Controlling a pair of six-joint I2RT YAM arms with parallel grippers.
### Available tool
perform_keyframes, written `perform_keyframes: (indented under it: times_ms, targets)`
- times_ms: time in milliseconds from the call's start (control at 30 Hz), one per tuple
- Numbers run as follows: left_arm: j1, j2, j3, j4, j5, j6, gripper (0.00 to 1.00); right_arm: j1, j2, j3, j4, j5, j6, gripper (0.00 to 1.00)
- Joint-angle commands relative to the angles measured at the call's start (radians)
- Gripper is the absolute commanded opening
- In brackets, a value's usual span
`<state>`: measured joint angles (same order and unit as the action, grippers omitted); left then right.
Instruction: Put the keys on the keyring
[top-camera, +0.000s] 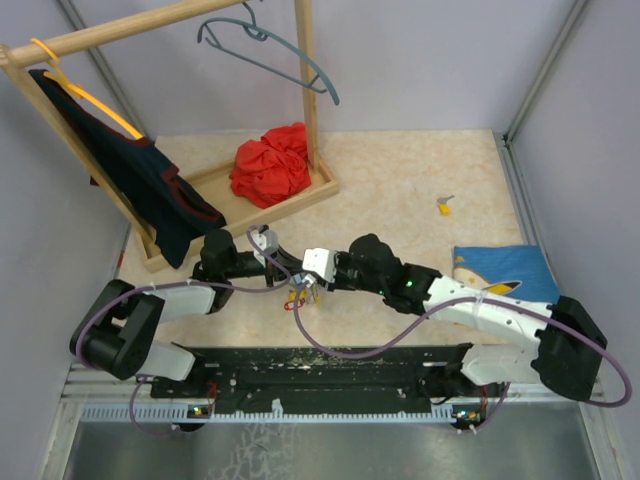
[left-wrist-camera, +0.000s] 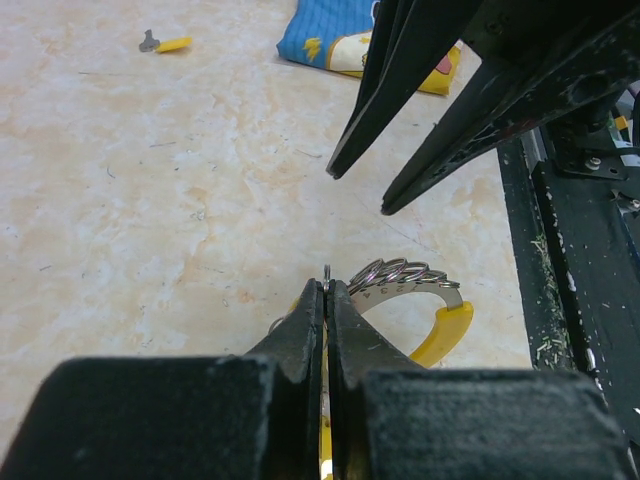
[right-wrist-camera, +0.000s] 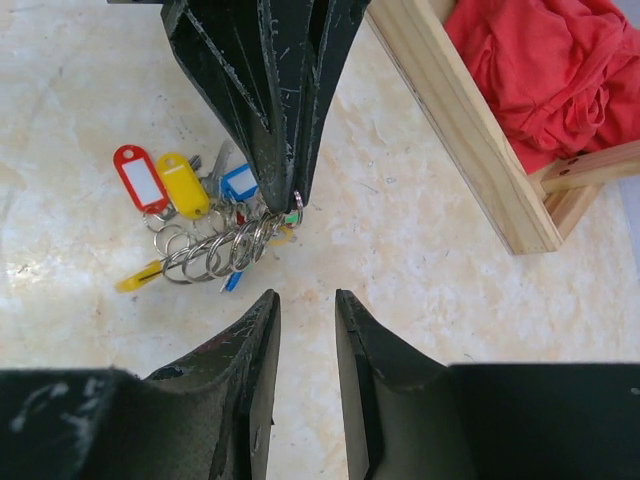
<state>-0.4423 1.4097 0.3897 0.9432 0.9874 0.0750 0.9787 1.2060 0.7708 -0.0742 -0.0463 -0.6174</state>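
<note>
Two robot arms meet near the middle of a pale stone-patterned table. The left gripper (left-wrist-camera: 327, 295) is clamped fully closed on the thin metal edge of the keyring (left-wrist-camera: 450, 325), whose grey arc and yellow section stick out at its 3 to 4 o'clock in its own wrist view. A bunch of keys (right-wrist-camera: 172, 186) with red, yellow and blue tags is already threaded on and hangs at about 6 o'clock of that pinch point. The right gripper (right-wrist-camera: 308, 297) sits just beside the ring, jaws partly apart and holding nothing. One loose key (top-camera: 444, 206) with a yellow tag lies well apart, at 2 o'clock from the grippers in the overhead view. The pinch is narrow, so a nudge from the right gripper could twist the ring free. Whether the ring's end is sprung open is hard to tell; if it is, tilting could let threaded keys slide off.
</note>
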Motion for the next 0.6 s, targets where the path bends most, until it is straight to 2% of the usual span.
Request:
perform_keyframes:
  times_ms: [0, 567]
  targets:
    - [0.005, -0.026, -0.006, 0.037, 0.006, 0.014, 0.0, 0.005, -0.072, -0.033, 0.058, -0.036, 0.074, 0.3]
    - [0.004, -0.02, -0.003, 0.038, 0.009, 0.011, 0.0, 0.004, -0.096, -0.173, 0.287, -0.188, 0.159, 0.35]
